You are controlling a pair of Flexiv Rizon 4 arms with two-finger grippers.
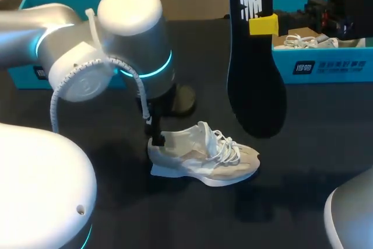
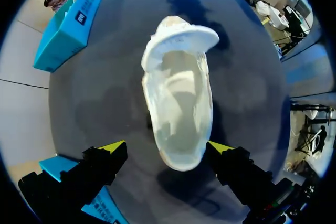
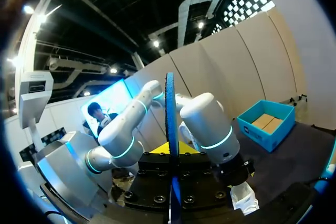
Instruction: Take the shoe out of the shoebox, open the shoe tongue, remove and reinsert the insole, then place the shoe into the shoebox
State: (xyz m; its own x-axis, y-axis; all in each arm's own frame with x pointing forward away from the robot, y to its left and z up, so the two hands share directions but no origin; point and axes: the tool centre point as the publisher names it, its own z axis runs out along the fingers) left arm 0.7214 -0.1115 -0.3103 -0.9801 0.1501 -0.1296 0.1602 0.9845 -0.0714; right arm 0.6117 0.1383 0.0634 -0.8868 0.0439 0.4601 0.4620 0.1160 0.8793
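A white and beige sneaker (image 1: 204, 155) lies on the dark table, toe pointing right. My left gripper (image 1: 156, 138) stands over its heel. In the left wrist view the fingers are open on either side of the heel, and the shoe (image 2: 178, 103) gapes open with its tongue folded forward. My right gripper (image 1: 263, 24) hangs above the table, shut on the black insole (image 1: 256, 80), which dangles toe down. The right wrist view shows the insole (image 3: 169, 114) edge-on between the right gripper's (image 3: 170, 150) fingers.
A teal shoebox (image 1: 323, 65) at the back right holds another white shoe (image 1: 303, 41). A second teal box (image 1: 35, 4) sits at the back left, behind my left arm (image 1: 116, 45). Dark table surface (image 1: 291, 202) lies in front of the sneaker.
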